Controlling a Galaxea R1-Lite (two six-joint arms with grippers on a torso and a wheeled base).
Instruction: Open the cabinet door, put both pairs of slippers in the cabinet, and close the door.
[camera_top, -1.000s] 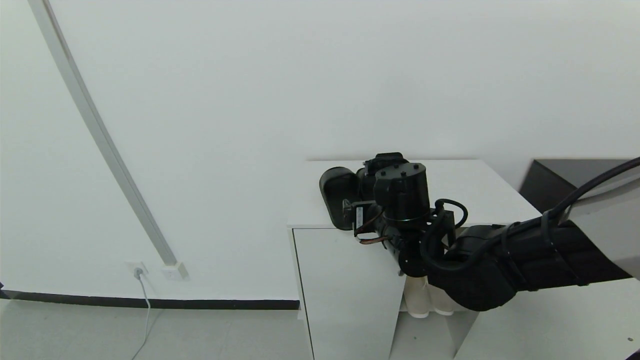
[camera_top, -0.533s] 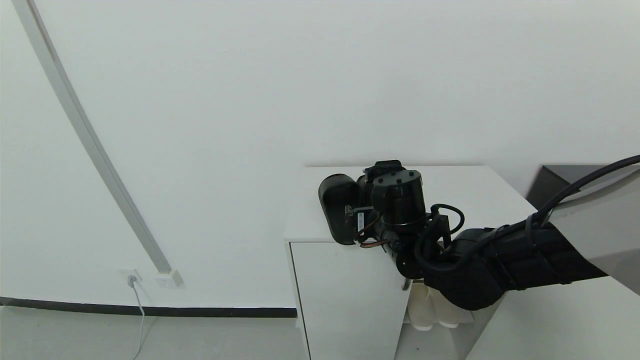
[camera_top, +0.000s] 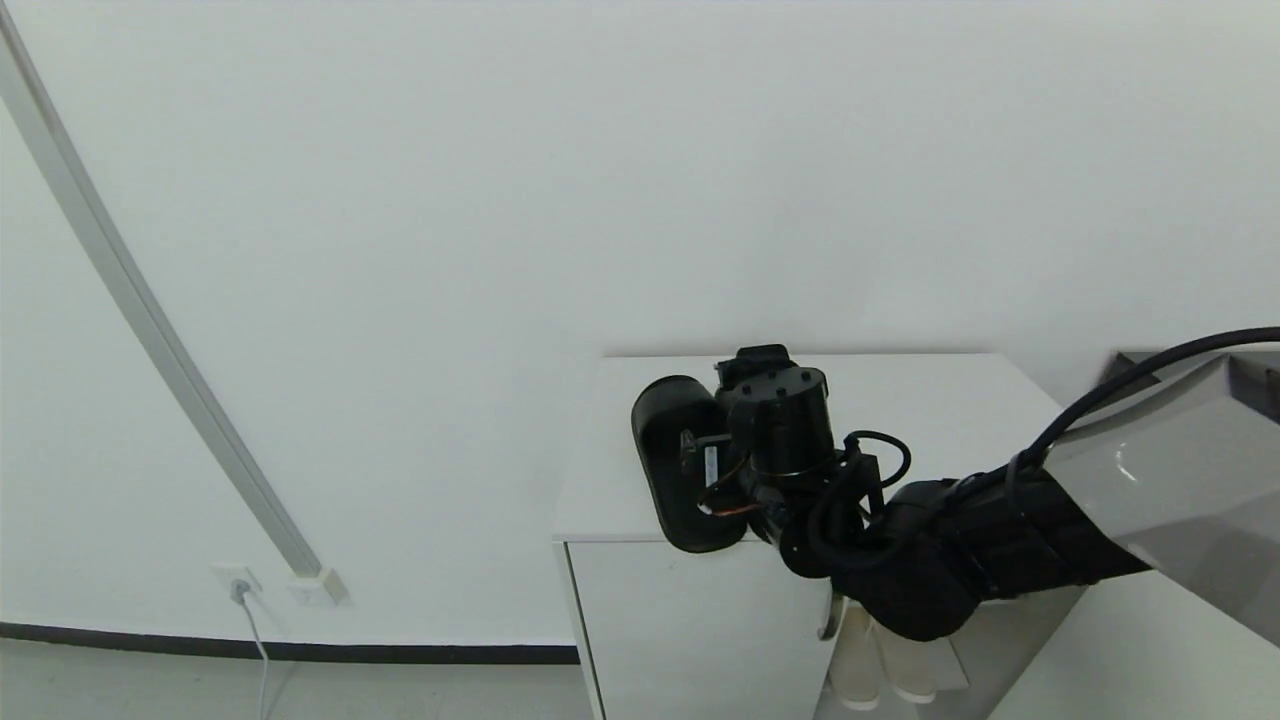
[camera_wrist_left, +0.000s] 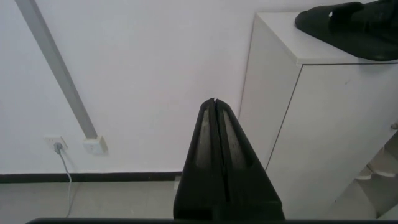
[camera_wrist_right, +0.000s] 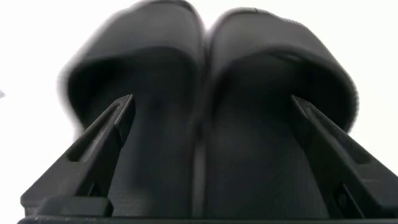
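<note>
A pair of black slippers (camera_top: 680, 465) is above the front left part of the white cabinet (camera_top: 930, 400) top, standing on edge. My right gripper (camera_wrist_right: 205, 155) has the pair (camera_wrist_right: 205, 112) between its fingers (camera_wrist_right: 102, 149), one finger on each outer side, still open. The slippers' lower end overlaps the cabinet's front edge. A pale pair of slippers (camera_top: 880, 670) sits on a shelf inside the cabinet, beside the white front panel (camera_top: 690, 640). My left gripper (camera_wrist_left: 214, 102) is shut and holds nothing, low and left of the cabinet (camera_wrist_left: 336, 124), with the black slippers (camera_wrist_left: 348, 22) above it.
A white wall stands behind the cabinet. A grey cable duct (camera_top: 150, 320) runs slantwise down to a wall socket (camera_top: 238, 580) with a cord plugged in. A large white panel (camera_top: 1130, 660) is at the lower right, and a dark object (camera_top: 1130, 362) lies beyond the cabinet's right end.
The whole head picture has shifted, so the camera moved. My right wrist has drawn closer over the black slippers, and their lower end now overlaps the cabinet's front edge.
</note>
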